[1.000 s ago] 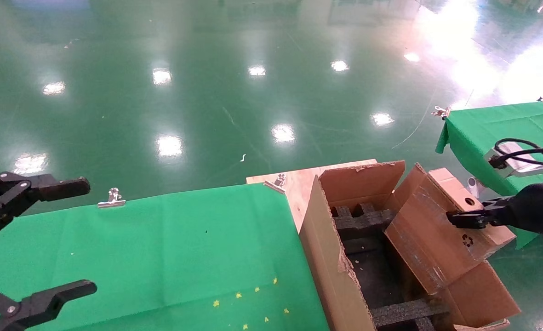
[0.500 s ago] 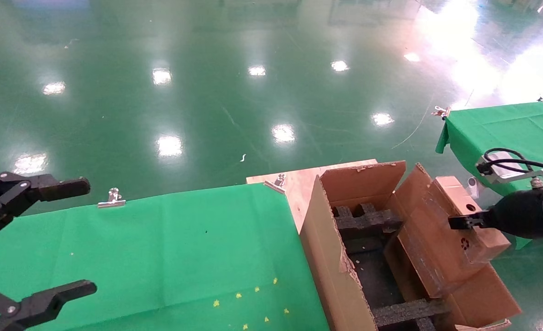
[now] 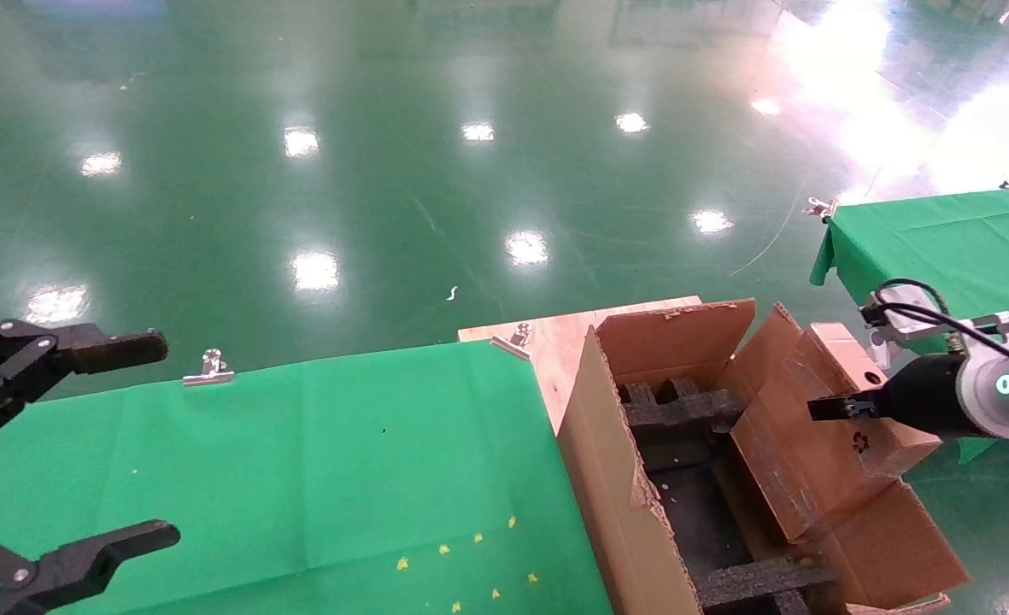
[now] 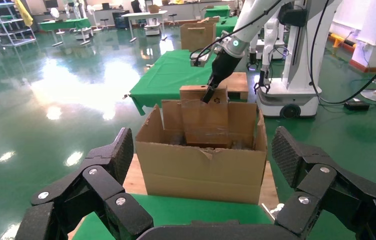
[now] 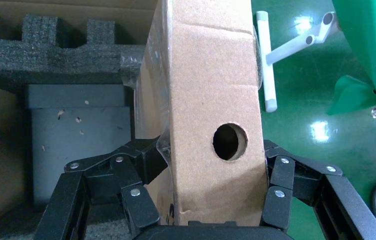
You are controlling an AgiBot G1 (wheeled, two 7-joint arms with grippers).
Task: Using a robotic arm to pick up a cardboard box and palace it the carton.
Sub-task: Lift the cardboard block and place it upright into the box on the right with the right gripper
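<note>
One cardboard box [image 3: 820,436], one carton [image 3: 632,512].
My right pincer [image 3: 829,408] grips the box over the carton's 3 o'clock flap; left pincer [image 3: 60,444] gapes above the bench [image 3: 299,461].

The cardboard box [image 3: 841,410], brown, closed, with a round punched hole and a small recycling mark, is held tilted over the right side of the carton [image 3: 641,512]. It is clamped by the right tool [image 5: 211,200] of the robotic arm [image 3: 965,397]. The carton is open, flaps raised, with black foam inserts inside.

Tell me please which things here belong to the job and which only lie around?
Job: right gripper, shut on the cardboard box; carton with foam inserts.
Lying around: left gripper, open; green tablecloth; metal clip.
</note>
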